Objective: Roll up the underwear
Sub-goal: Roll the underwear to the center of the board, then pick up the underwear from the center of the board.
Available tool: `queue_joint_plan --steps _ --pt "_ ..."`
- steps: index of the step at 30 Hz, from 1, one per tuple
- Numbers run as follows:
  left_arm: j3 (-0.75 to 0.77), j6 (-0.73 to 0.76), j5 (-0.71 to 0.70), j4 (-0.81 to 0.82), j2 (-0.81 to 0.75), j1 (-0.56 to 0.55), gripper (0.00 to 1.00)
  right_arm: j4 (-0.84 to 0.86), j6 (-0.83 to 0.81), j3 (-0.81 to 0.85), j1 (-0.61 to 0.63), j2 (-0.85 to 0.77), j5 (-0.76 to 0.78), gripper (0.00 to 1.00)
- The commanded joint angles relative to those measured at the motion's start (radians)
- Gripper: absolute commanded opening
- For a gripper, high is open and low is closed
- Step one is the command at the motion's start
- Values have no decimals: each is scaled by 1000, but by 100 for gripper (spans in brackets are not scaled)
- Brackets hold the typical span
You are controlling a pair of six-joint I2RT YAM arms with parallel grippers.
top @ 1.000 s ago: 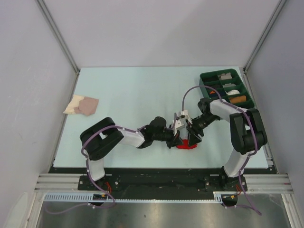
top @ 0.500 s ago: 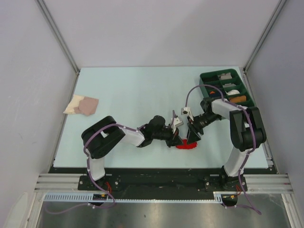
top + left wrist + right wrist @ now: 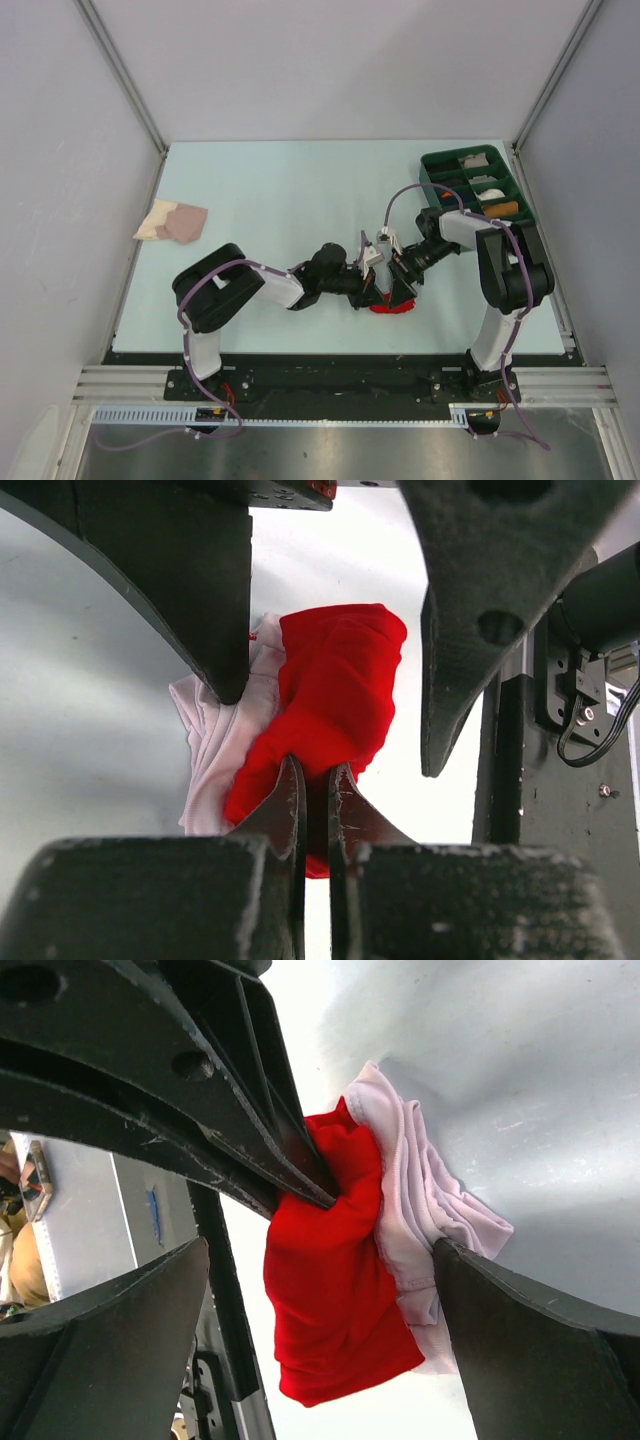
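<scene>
1. The pale table (image 3: 300, 190) carries everything, with both arms bolted at its near edge.
2. The left arm (image 3: 240, 290) and right arm (image 3: 505, 270) both reach inward and meet close to the near edge, somewhat right of the middle.
3. A green tray (image 3: 432, 170) with compartments sits in the far right corner.
4. A beige-and-pink folded cloth (image 3: 172, 221) lies by the left edge, well apart from the arms.
5. The underwear (image 3: 335, 690) lies bunched on the table between the two wrists, near the near edge, with red fabric over a pale whitish layer.
6. The left gripper (image 3: 312, 775) is clenched, pinching a fold of the red fabric.
7. The right gripper (image 3: 322, 1250) is released, its jaws spread wide on either side of the bundle.
</scene>
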Motion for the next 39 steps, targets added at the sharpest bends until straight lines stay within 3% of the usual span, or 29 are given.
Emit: queue_joint_plan --steps 1,5,8,15,16,19,21,27,35,39 --pt "-61 14 -74 -228 81 18 0 172 74 -57 30 13 184 100" --pt "-61 9 -76 -222 79 20 0 170 66 -65 31 14 199 100" --pt "-61 6 -76 -220 79 20 1 158 65 -65 38 27 197 91" --pt "-65 -11 -102 -211 61 24 0 153 83 -62 47 31 202 37" --pt "-73 -17 -111 -207 55 27 1 150 80 -63 47 33 199 33" --pt "-100 -37 -162 -184 1 38 8 126 63 -56 38 33 171 19" --pt "-120 -52 -186 -164 -42 46 19 94 43 -44 30 25 150 12" --pt "-194 -55 -306 -160 -331 87 45 38 15 -13 11 -21 71 4" --pt "-220 38 -413 -338 -672 151 75 -21 48 76 -51 -113 -16 1" --pt "-260 37 -397 -383 -850 236 81 -38 115 166 -134 -177 -67 0"
